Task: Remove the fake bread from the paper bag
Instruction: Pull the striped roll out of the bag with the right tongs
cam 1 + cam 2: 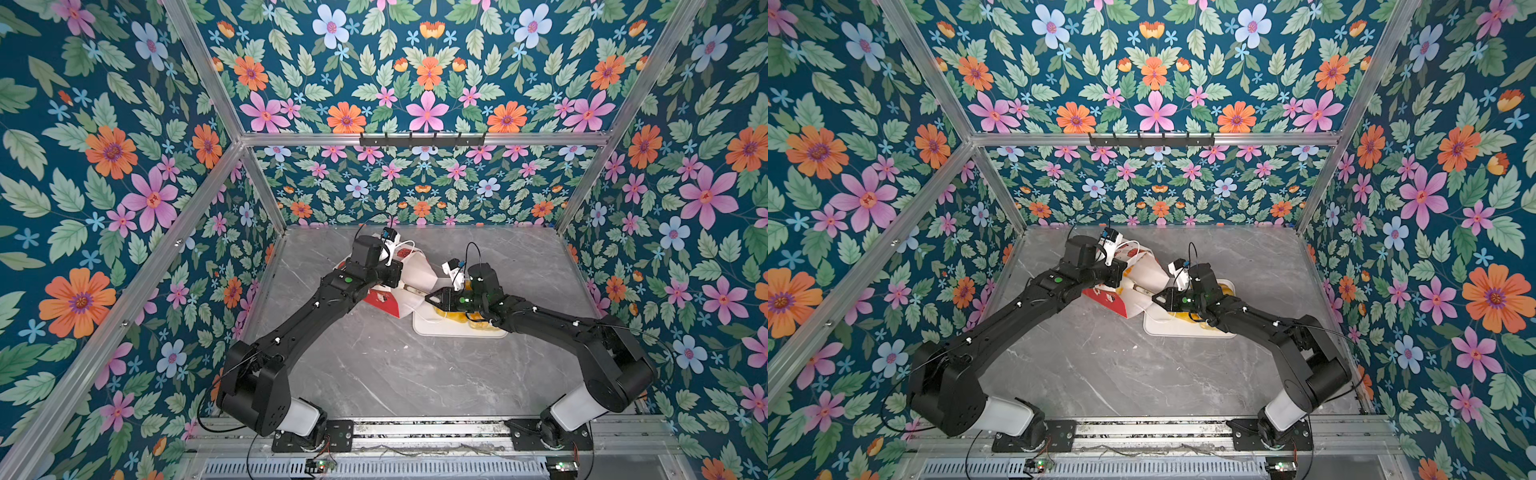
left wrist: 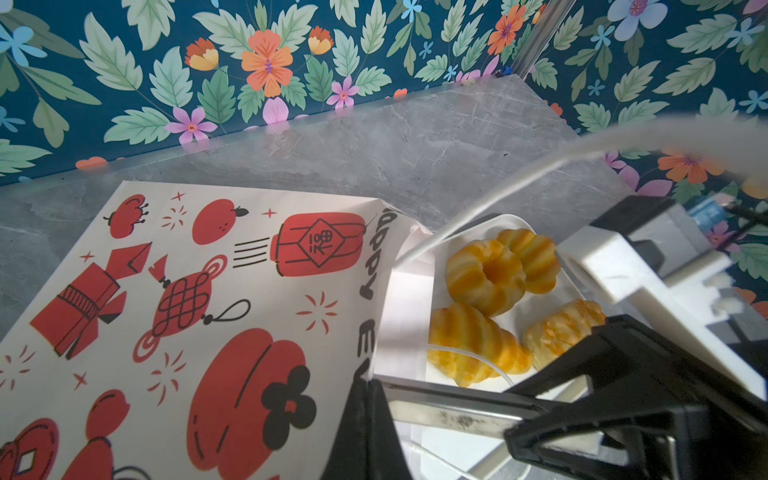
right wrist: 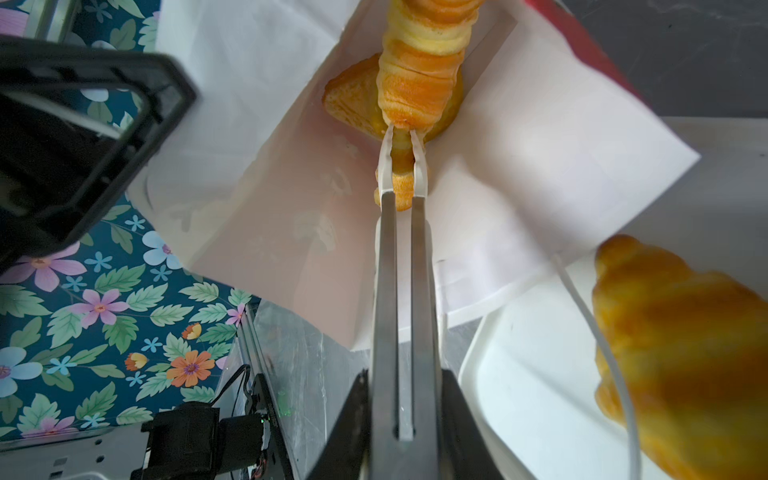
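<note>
In both top views, a red-and-white paper bag (image 1: 411, 270) lies on its side at the far middle of the grey marble-look desk (image 1: 374, 374). Its mouth faces right toward a flat white rounded tray (image 1: 432, 328) just beside it, and the right gripper (image 1: 409, 289) reaches in.

From the left wrist, the left gripper (image 2: 368, 415) appears clenched on the bag's rim, propping the mouth open. A ridged golden ring doughnut (image 2: 484, 274) and a glossy croissant (image 2: 473, 345) sit on the tray.

From the right wrist, the slim metal tongs of the right gripper are pinched on the tip of a long, layered golden plaited loaf (image 3: 419, 70). The loaf lies inside the bag's white lining, over a darker triangular pastry (image 3: 353, 102).

The step in hand looks like extraction. The next move calls for a steady pull rightward without snagging the thin paper.
</note>
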{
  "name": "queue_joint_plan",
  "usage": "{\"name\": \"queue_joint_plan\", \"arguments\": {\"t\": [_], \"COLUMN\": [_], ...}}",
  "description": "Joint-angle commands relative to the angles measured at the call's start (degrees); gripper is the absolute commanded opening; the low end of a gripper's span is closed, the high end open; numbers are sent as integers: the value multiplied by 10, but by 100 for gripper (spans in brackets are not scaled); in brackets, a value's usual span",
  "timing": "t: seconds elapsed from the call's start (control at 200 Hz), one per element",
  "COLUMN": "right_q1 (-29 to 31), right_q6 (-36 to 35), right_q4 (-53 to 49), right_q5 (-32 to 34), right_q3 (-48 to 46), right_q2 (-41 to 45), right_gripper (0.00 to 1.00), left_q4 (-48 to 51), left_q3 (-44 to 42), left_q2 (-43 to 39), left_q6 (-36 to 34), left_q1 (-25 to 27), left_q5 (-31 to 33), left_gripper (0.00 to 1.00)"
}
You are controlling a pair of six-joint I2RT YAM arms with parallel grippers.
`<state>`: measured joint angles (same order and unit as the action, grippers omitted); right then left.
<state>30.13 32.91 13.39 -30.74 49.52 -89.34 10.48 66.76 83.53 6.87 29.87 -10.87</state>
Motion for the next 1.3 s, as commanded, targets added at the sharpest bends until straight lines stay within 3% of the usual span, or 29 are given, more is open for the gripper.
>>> {"name": "queue_joint_plan", "arguments": {"t": [0.0,0.91,1.295], "right_q1": [-3,-43,-44], "right_q6": [-23,-84,-100], "right_q4": [-44,-341,-467], "right_q5": [16,53,-39], "right_q3": [-3,-6,6], "right_q2": [27,290,353], "right_gripper": [14,14,15], "left_q4": [-7,-42,-52], "left_q3": [-4,-30,-15], "left_q2": [-2,5,18], "left_q6": [-6,-5,3], "left_q1": [-1,-1,0], "left_q5": [10,21,58], "left_gripper": [0,0,0]}}
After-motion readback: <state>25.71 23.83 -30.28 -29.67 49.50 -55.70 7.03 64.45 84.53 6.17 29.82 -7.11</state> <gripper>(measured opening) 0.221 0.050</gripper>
